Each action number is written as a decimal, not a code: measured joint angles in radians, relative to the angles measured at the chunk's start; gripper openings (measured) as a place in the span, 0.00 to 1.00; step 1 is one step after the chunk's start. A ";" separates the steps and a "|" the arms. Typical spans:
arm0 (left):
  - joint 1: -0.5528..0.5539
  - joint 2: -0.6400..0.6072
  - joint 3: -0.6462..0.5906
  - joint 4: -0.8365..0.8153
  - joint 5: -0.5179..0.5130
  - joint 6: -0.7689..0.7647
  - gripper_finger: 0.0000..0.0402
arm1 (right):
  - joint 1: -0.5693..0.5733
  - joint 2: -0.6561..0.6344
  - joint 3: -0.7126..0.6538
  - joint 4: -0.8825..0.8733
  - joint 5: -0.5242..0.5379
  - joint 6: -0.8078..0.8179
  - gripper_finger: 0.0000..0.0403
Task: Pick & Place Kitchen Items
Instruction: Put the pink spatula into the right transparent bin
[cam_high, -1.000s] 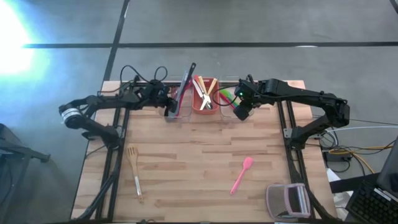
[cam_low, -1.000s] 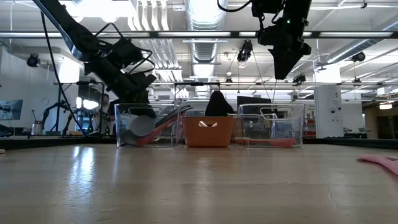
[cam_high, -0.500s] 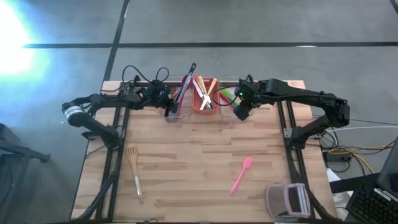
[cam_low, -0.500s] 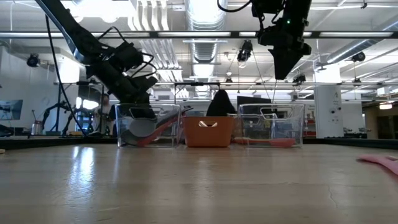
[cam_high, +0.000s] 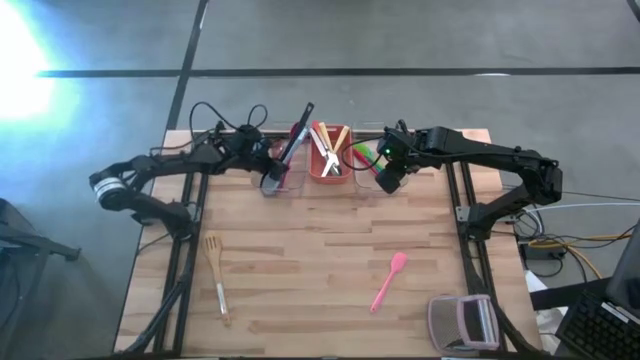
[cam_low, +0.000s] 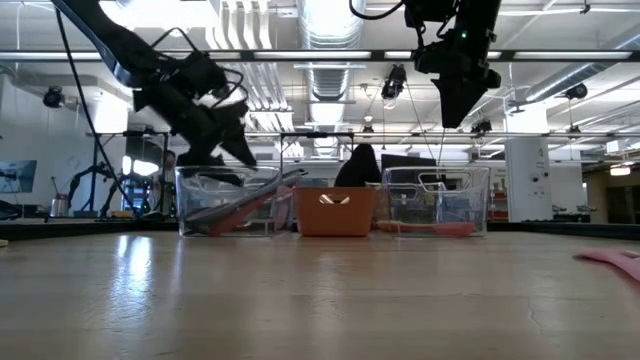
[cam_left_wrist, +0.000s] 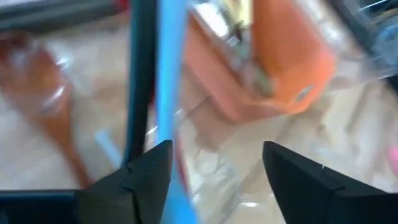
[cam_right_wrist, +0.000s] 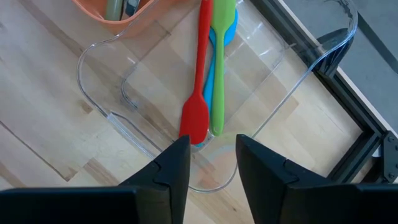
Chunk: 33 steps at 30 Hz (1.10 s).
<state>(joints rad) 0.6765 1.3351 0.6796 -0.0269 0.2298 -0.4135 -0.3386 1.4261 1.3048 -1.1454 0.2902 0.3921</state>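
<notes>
Wooden table (cam_high: 320, 250) — my left gripper (cam_high: 268, 180), jaws spread, hangs at the far-edge clear bin (cam_high: 283, 160), right gripper (cam_high: 388, 178) spread too — I fear snagging its wall.

The table (cam_high: 300, 260) is pale, matt wood planking. The right bin (cam_right_wrist: 155, 93) is clear, glossy plastic; the centre bin (cam_low: 334, 211) is opaque orange plastic. The red (cam_right_wrist: 196, 93) and green (cam_right_wrist: 219, 68) spatulas look smooth, like silicone or plastic. The slotted spatula (cam_high: 212, 252) has a wooden head.
</notes>
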 joint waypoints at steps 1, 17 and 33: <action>0.000 -0.012 0.007 0.000 0.020 0.001 0.64 | 0.000 0.000 0.000 0.000 0.000 0.000 0.30; -0.026 -0.390 0.027 0.000 0.172 0.027 0.65 | 0.000 0.000 0.000 -0.011 -0.002 -0.003 0.33; -0.221 -0.692 -0.383 0.509 0.083 0.003 0.65 | 0.048 0.000 0.000 -0.041 -0.164 0.117 0.31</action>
<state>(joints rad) 0.4554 0.6426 0.2968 0.4820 0.3125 -0.4109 -0.2907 1.4261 1.3048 -1.1865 0.1265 0.5086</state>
